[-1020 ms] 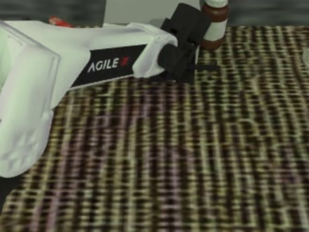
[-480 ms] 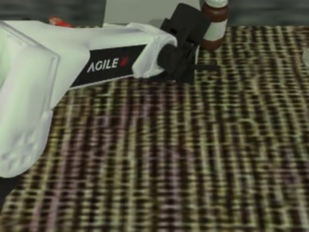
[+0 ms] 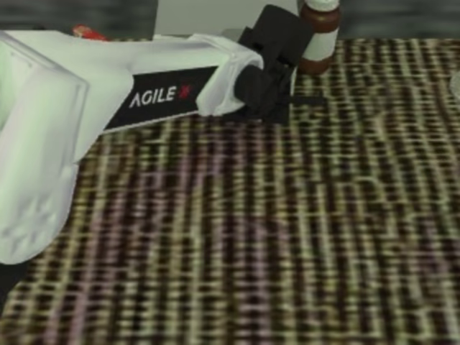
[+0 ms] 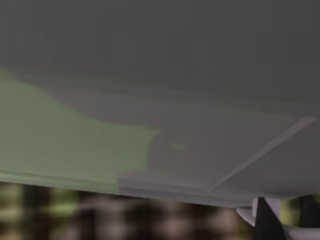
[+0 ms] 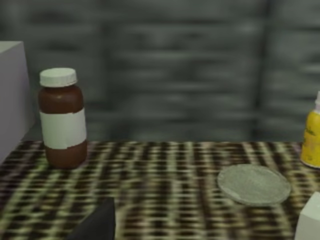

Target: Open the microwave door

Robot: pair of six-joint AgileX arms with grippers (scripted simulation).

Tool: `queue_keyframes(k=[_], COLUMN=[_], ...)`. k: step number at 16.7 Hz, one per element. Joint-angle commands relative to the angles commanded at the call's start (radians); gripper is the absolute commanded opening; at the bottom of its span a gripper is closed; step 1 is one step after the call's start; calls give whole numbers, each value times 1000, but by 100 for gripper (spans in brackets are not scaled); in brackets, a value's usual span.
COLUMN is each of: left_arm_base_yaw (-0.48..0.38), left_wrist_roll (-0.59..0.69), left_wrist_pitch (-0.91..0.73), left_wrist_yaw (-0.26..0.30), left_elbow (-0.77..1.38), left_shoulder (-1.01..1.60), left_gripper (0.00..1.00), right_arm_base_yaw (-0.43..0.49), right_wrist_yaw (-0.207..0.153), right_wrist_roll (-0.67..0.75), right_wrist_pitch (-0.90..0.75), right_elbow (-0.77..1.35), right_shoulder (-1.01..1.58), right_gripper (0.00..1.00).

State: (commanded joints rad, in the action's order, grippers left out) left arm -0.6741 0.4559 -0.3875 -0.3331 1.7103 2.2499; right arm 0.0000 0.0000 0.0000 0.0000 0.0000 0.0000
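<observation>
The left arm (image 3: 108, 93) reaches from the near left across the desk (image 3: 287, 230) toward its far edge, where the pale grey-white microwave (image 3: 215, 16) stands at the far middle. The arm's black left gripper (image 3: 277, 68) sits against the microwave's right front corner, just left of a brown jar with a white label and white lid (image 3: 320, 32). Whether its jaws are spread or pressed together cannot be told: the wrist hides them from above.

The left wrist view is filled by a close grey panel of the microwave, with a greenish patch (image 4: 60, 135) across part of it and an edge line running over the woven desk cover. Whether the panel is the microwave door cannot be told at this range.

The right gripper is not seen in the top view. The right wrist view looks across the desk at the brown jar, the microwave's side beside it, a flat round grey disc (image 5: 254, 184) lying on the cover, and a yellow bottle (image 5: 312, 137) at the far right. A dark part of that arm's own gripper (image 5: 97, 222) shows close in, too little to judge its jaws.
</observation>
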Motion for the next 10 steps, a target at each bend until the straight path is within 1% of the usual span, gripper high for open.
queue_keyframes(k=[8, 10], left_arm_base_yaw=[0, -9], left_wrist_roll=[0, 1], left_wrist_pitch=[0, 2], left_wrist_yaw=[0, 7], left_elbow=[0, -4], left_shoulder=[0, 4], left_gripper=[0, 0], right_arm_base_yaw=[0, 0], right_wrist_yaw=[0, 0], right_wrist_roll=[0, 0], right_wrist_pitch=[0, 0], right_elbow=[0, 0], right_shoulder=[0, 0], right_gripper=[100, 100])
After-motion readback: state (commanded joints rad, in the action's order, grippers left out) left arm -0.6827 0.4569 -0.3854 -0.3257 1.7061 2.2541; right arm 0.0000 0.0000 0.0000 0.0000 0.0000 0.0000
